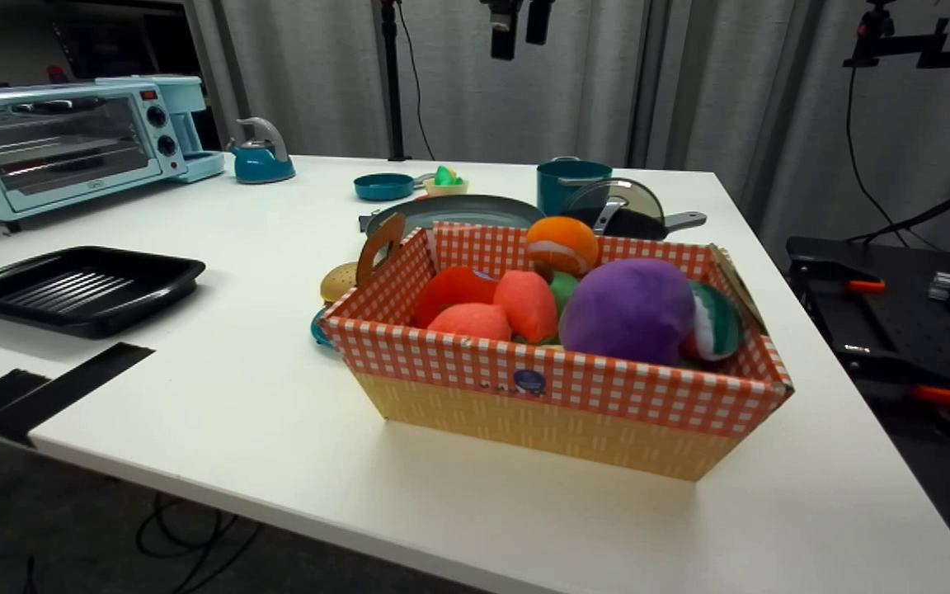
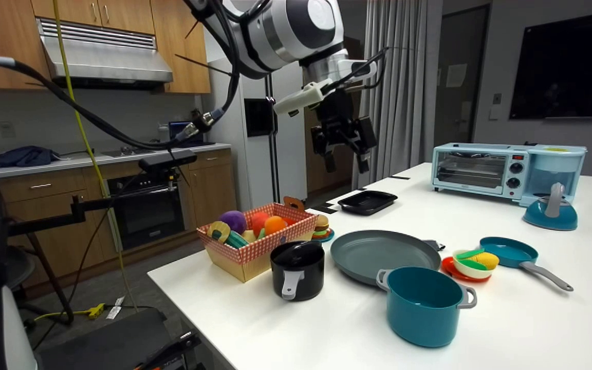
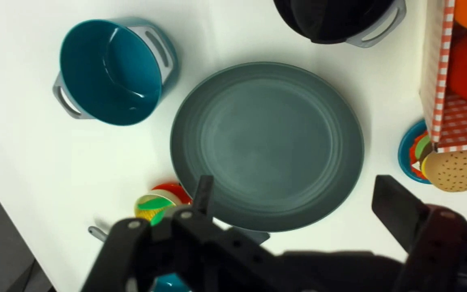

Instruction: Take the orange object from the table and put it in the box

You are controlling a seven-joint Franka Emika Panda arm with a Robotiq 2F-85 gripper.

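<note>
1. Placing step judged done: the orange ball (image 1: 562,246) is seen inside the gingham-lined basket (image 1: 524,404), settled among coral toys (image 1: 524,305) and held by no finger
2. In both exterior views the ball is shown high in the pile, near the long wall on the side of the lidded black pot (image 2: 310,267); its top is carried above the gingham rim; whether that wall is touched cannot be told
3. Neighbours noted: purple plush ball (image 1: 627,309) close by, set toward the opposite long wall; green toy (image 1: 562,289) partly hidden, lying beneath or beside the orange ball, which of the two not settled
4. Gripper (image 3: 294,182) found released: fingers (image 3: 397,213) parted widely, nothing grasped between them; in both exterior views it is raised well above the white table (image 2: 337,329)
5. In the wrist view the grey plate (image 3: 266,134) is framed between and ahead of the fingers; the ball is cut off by the upper right corner, past the finger at that side and well apart from both; in both exterior views it is placed clearly lower than the gripper
6. Left to be done, as judged: nothing of the carry; at most the arm (image 2: 309,25) to be drawn away without the basket being bumped, since the ball, perched high, might be tipped out over the rim
</note>
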